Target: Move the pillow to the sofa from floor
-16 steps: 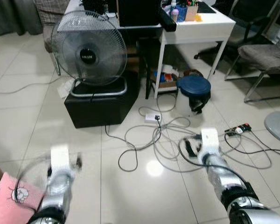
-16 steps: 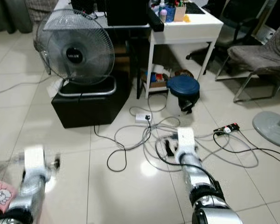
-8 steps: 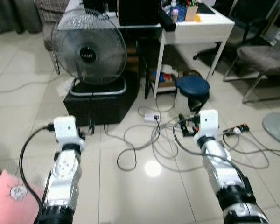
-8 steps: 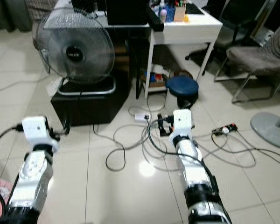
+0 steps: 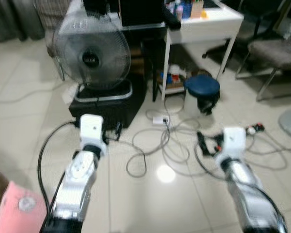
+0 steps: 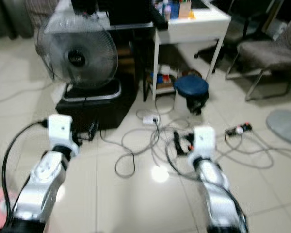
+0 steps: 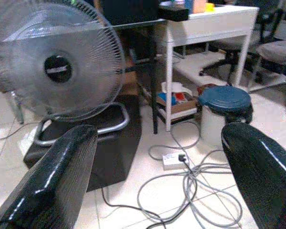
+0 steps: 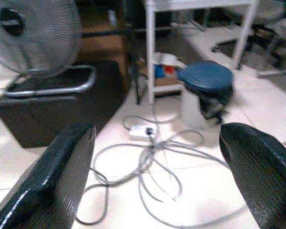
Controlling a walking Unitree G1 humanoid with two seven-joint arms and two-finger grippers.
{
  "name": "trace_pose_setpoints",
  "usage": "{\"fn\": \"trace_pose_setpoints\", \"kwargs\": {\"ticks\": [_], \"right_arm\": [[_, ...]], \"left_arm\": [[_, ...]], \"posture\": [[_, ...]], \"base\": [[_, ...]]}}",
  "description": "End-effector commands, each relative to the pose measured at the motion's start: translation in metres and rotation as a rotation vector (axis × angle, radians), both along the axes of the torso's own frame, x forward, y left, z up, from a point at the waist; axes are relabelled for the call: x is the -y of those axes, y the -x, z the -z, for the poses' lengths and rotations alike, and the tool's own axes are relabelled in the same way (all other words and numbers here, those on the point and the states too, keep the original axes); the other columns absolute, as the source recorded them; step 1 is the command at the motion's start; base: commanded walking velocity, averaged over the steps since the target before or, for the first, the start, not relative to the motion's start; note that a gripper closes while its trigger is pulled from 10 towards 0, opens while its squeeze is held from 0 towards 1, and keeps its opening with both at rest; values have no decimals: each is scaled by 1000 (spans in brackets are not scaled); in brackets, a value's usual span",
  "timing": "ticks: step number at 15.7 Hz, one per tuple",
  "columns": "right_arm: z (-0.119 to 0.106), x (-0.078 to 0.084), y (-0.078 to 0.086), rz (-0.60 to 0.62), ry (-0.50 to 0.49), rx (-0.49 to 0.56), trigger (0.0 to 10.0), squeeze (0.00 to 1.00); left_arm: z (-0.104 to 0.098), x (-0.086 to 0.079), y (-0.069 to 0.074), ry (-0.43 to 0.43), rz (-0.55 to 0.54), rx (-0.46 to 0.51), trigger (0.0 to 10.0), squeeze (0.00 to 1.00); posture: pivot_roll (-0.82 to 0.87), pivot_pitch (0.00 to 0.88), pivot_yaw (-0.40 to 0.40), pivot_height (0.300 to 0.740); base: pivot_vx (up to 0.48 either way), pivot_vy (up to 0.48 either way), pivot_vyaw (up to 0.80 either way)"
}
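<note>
A pink pillow lies on the tiled floor at the bottom left corner, partly cut off by the frame edge. My left arm reaches forward to the right of it, and its gripper is held well past the pillow, toward the black box. In the left wrist view the left gripper is open, with nothing between its fingers. My right gripper hovers over the tangled cables. In the right wrist view the right gripper is open and empty too.
A standing fan sits on a black box straight ahead. Loose cables and a socket block cover the floor in the middle. A blue-lidded bin, a white table and a chair stand at the right.
Both arms have come up and stretched forward; the left gripper has moved away from the pillow toward the black box. The view has shifted slightly and is blurred.
</note>
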State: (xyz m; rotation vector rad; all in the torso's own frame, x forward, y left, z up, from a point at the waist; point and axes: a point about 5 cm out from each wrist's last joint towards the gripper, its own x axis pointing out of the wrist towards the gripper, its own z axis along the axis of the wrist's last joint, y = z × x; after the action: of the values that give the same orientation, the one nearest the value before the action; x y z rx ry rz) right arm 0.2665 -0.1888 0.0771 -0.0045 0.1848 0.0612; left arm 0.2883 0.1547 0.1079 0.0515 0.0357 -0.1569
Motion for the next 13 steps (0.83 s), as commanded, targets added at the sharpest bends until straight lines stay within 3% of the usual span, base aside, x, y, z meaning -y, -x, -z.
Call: {"fn": "trace_pose_setpoints", "kwargs": {"ticks": [1,3,5,7,9,13], "right_arm": [[-13,5,1,23,11,27,10000,0],[-23,7,8,13,59,25,10000,0],[-33,-6,7,-58,90,32,10000,0],[-21,-20,0,-75,66,-15,10000,0],[-9,-36,-1,-92,11,-69,10000,0],[16,-44,3,-143,44,-154,10000,0]], "left_arm": [[-2,0,-3,-6,-2,-7,10000,0],[-5,-3,-9,-28,-66,28,10000,0],[-7,-5,-10,-34,-125,49,10000,0],[-2,-10,-2,-50,-155,23,10000,0],[-5,-7,6,-79,-68,34,10000,0],[-13,-5,2,-86,-97,58,10000,0]], "posture": [[-72,0,83,740],[-115,0,73,740],[-117,0,53,740],[-103,0,56,740],[-70,0,53,740],[-34,0,57,740]], "base": [[0,0,0],[0,0,400],[0,0,800],[0,0,800],[0,0,800],[0,0,800]]}}
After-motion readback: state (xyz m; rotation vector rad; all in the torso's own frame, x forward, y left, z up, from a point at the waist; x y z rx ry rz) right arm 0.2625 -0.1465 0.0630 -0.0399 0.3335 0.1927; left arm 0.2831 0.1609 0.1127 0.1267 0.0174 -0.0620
